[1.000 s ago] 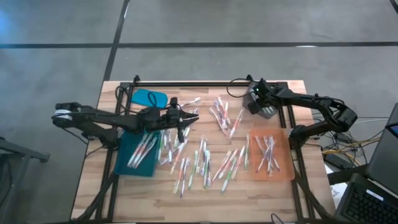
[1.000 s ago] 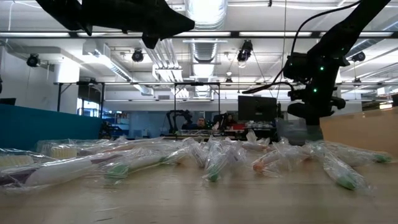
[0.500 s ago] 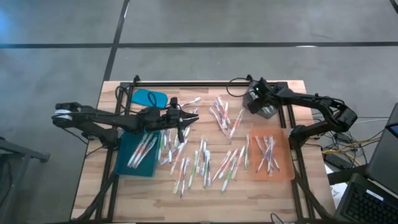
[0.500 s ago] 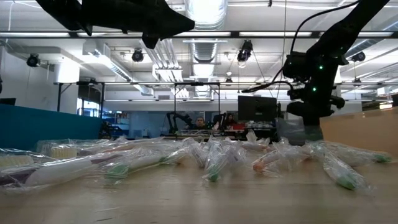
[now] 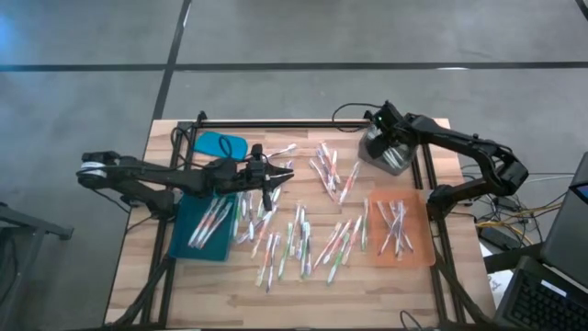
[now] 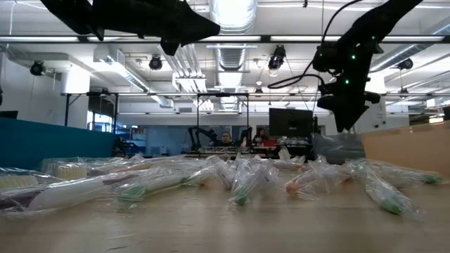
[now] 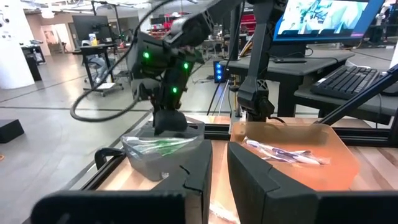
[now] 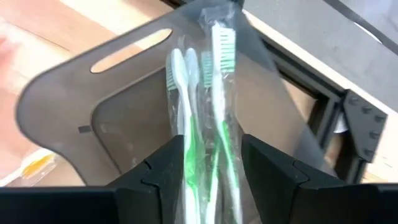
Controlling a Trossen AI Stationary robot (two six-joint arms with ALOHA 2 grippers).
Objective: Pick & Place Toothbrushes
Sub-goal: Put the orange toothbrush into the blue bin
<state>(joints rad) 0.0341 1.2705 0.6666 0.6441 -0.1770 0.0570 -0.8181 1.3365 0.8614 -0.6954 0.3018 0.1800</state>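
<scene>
Sorting continues: my right gripper [image 8: 208, 165], fingers spread, hovers over green toothbrushes [image 8: 202, 106] lying in the grey tray [image 5: 384, 158] (dozens still strewn on the table [image 5: 367, 276]).

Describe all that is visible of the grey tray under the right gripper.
The grey tray looks like matte plastic, with rounded corners, a raised rim and a slot-shaped handle cutout. It sits flat at the table's far right corner, beside the black frame. Wrapped green-and-white toothbrushes lie in it, directly below the open right gripper.
</scene>
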